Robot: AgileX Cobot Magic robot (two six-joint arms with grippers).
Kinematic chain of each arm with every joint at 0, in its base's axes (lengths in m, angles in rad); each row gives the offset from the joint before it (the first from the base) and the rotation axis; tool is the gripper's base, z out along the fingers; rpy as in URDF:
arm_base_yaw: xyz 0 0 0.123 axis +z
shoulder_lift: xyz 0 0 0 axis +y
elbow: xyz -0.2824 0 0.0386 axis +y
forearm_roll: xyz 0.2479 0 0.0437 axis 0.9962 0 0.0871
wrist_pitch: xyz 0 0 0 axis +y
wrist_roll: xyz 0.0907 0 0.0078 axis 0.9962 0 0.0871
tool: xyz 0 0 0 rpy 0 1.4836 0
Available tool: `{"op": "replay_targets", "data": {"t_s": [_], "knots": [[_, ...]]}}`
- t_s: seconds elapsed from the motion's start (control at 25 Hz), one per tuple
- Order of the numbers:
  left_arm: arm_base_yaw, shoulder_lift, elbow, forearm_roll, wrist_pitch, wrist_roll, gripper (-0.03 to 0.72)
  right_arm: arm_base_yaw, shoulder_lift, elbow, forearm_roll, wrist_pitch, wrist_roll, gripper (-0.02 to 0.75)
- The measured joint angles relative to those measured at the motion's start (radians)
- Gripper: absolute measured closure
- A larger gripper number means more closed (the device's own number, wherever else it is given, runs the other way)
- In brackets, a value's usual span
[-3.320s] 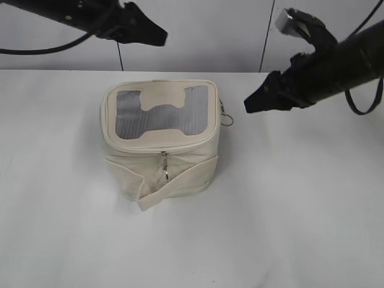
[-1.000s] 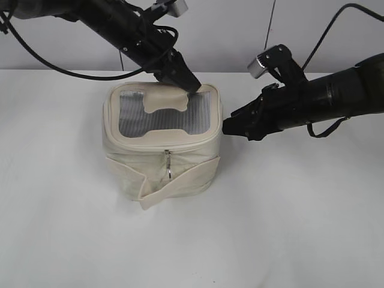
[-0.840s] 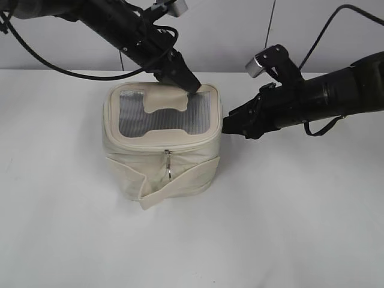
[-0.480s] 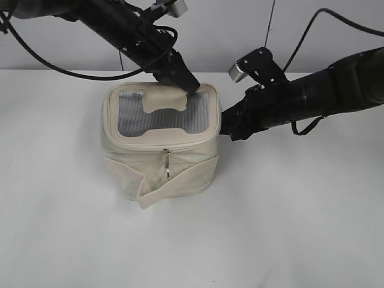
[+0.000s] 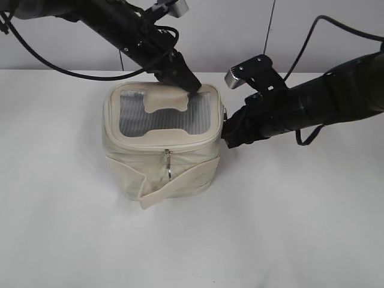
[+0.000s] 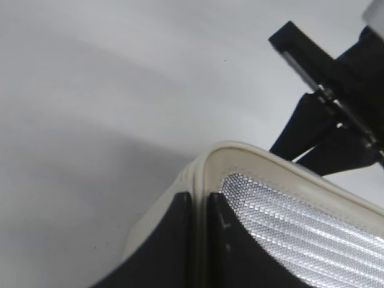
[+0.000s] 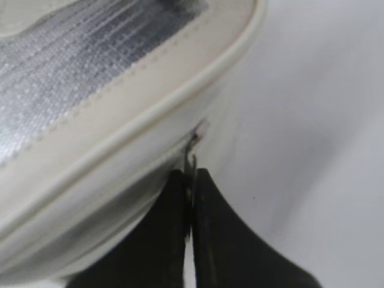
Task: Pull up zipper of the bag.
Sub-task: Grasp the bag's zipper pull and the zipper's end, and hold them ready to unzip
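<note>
A cream box-shaped bag (image 5: 159,150) with a grey mesh top stands on the white table. My left gripper (image 5: 192,88) is at the bag's back right top corner. In the left wrist view its jaws (image 6: 200,207) are shut on the bag's cream rim (image 6: 240,153). My right gripper (image 5: 225,137) is against the bag's right side, just under the lid. In the right wrist view its jaws (image 7: 191,180) are shut on a thin metal zipper pull (image 7: 192,153) at the seam under the lid (image 7: 90,78). A second zipper pull (image 5: 168,167) hangs on the front.
The white table (image 5: 288,228) spreads around the bag, with a pale wall behind it. Black cables trail from both arms at the back. My right arm (image 6: 330,120) shows beyond the bag in the left wrist view.
Both arms came down from above to the bag. In the last second my right gripper moved left and down against the bag's right side. My left gripper stayed on the rim.
</note>
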State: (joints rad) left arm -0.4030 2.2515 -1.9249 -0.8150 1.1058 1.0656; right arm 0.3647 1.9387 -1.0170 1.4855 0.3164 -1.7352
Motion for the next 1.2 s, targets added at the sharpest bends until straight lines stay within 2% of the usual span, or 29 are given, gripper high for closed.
{"op": "replay_targets", "data": {"t_s": [0.24,0.52,0.68,0.96,1.08,1.2], "knots": [[-0.006,0.000,0.000,-0.002,0.000,-0.004,0.650,-0.020,-0.141,0.169,0.002,0.002,0.019,0.729],[-0.008,0.000,0.000,0.001,-0.007,-0.028,0.652,0.002,-0.225,0.259,0.000,0.169,0.058,0.729],[-0.007,0.000,0.000,0.001,-0.008,-0.053,0.652,0.127,-0.226,0.262,0.014,0.160,0.074,0.729],[-0.030,0.000,0.000,0.012,0.008,-0.063,0.652,0.392,-0.199,0.177,0.165,-0.063,0.077,0.729],[-0.044,-0.001,0.000,0.023,0.006,-0.082,0.652,0.439,-0.154,0.118,0.185,-0.113,0.112,0.729],[-0.048,-0.002,0.000,0.029,0.003,-0.102,0.652,0.447,-0.113,0.089,0.187,-0.119,0.149,0.729]]}}
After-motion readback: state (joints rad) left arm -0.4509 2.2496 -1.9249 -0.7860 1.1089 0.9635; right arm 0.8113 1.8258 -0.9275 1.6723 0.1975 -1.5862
